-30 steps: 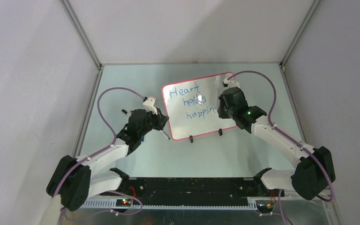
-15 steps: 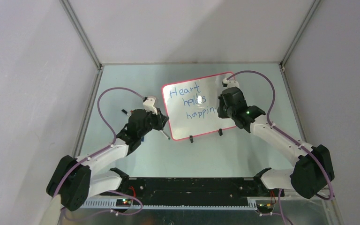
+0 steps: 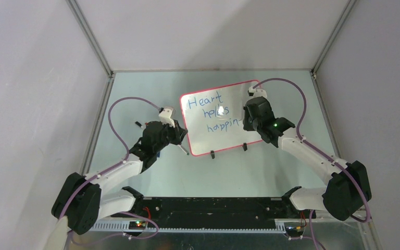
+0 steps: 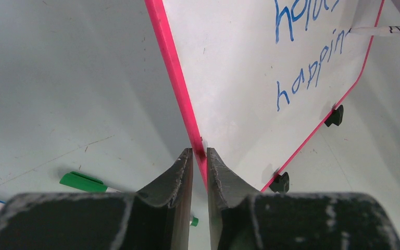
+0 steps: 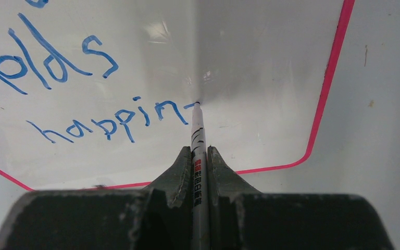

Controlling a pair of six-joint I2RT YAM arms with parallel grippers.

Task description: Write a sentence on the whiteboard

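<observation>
desk: what has the left tool got?

photographer: the left tool (image 4: 199,156) is clamped on the whiteboard (image 3: 224,139), one finger on each side of its red frame (image 4: 174,73), low on the board's left edge near the bottom corner.

desk: and the right tool?

photographer: the right tool (image 5: 200,151) is closed tight on a white marker (image 5: 197,136) with black and red print on its barrel. the barrel runs straight out ahead between the fingers, and its tip touches the board's face.

desk: where does the writing sit?

photographer: the sentence (image 3: 214,112) is in blue, three slanted lines reading "heart", "holds", "happin". the last line lies just left of the right tool's marker tip, which rests at the end of a short dash after the final "n". from the left tool, the words spread up and to the right across the white surface.

desk: how does the board stand?

photographer: propped on two small black feet (image 4: 334,115) on the pale counter (image 3: 213,177), face toward the arms, between the two tools.

desk: anything loose?

photographer: a green pen (image 4: 82,182) lies on the counter just left of the left tool's fingers, apart from the board.
</observation>
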